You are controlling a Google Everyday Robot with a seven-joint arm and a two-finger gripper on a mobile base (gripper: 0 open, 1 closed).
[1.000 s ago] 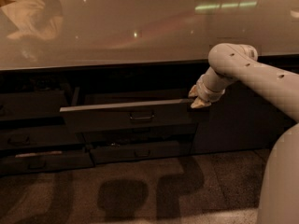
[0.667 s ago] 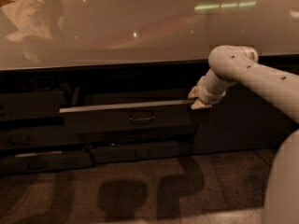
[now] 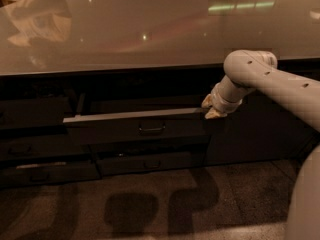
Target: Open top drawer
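Observation:
The top drawer [image 3: 135, 126] is a wide dark grey front with a small loop handle [image 3: 151, 129] at its centre. It stands pulled partly out from under the counter, its pale top edge showing. My gripper [image 3: 210, 109] is at the drawer's right end, level with the top edge, with the pale arm reaching in from the right. The drawer's inside is dark and hidden.
A glossy beige countertop [image 3: 150, 29] overhangs the drawers. Shallower dark drawer fronts [image 3: 145, 163] sit below, and more on the left [image 3: 35, 134]. A dark cabinet panel [image 3: 260, 134] is behind the arm. Speckled floor [image 3: 150, 209] lies in front.

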